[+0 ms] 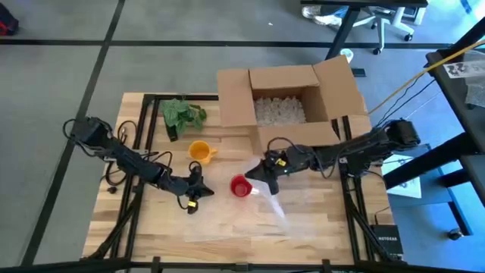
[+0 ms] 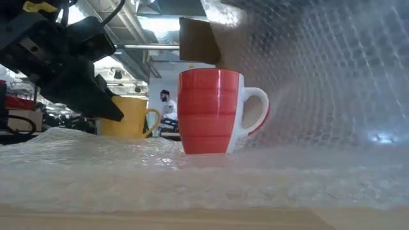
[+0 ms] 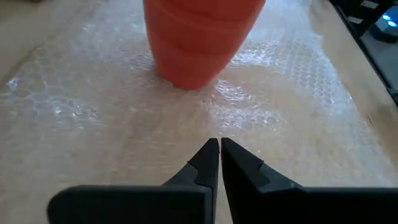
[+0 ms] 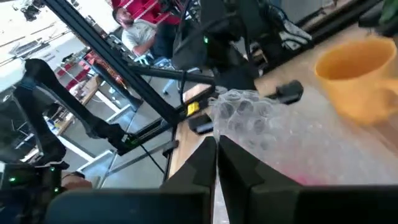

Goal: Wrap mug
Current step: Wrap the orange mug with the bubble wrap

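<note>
A red mug with a white handle stands upright on a sheet of clear bubble wrap spread over the wooden table. My right gripper is just right of the mug, shut on the wrap, and that side of the sheet rises beside the mug. My left gripper is left of the mug, shut, low over the wrap's left part. In the left wrist view the mug stands straight ahead of its fingertips. My right gripper pinches a bunched part of the bubble wrap between its two shut fingers. That part is lifted off the table and stands up beside the mug's handle side, while the rest of the sheet lies flat under the mug. My left gripper: I cannot tell whether its tips touch the wrap.
A yellow mug stands behind and left of the red one. An open cardboard box with white packing filler sits at the table's far side, and a green object lies at the far left. Bare wood shows along the near edge.
</note>
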Motion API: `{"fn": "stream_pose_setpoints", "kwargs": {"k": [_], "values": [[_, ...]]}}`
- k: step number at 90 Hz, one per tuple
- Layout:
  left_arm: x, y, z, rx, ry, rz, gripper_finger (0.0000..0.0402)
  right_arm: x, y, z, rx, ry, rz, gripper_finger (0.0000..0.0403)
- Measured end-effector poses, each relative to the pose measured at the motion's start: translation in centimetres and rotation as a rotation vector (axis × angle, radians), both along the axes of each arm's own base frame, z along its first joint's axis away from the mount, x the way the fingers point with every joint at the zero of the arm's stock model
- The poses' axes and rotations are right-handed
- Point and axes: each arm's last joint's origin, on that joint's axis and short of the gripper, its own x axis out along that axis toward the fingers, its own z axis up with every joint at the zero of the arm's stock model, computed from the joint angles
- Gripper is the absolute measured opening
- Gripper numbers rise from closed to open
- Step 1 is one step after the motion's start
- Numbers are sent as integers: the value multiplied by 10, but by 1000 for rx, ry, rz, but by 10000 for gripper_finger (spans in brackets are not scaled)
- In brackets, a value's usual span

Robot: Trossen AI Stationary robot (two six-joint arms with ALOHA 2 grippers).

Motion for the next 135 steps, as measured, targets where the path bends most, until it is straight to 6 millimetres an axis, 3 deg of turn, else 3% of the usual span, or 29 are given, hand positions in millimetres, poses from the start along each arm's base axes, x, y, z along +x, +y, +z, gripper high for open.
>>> {"fn": "stream_pose_setpoints", "kwargs": {"k": [74,99,135], "values": [[2,-2,4,13,-42,-34,0,67,-8,-23,-23,13,-40,0],[5,-6,11,22,-118,-97,0,74,-8,-39,-24,69,-36,0],[25,-16,41,186,-267,-182,0,75,-7,-41,-22,72,-38,0]]}}
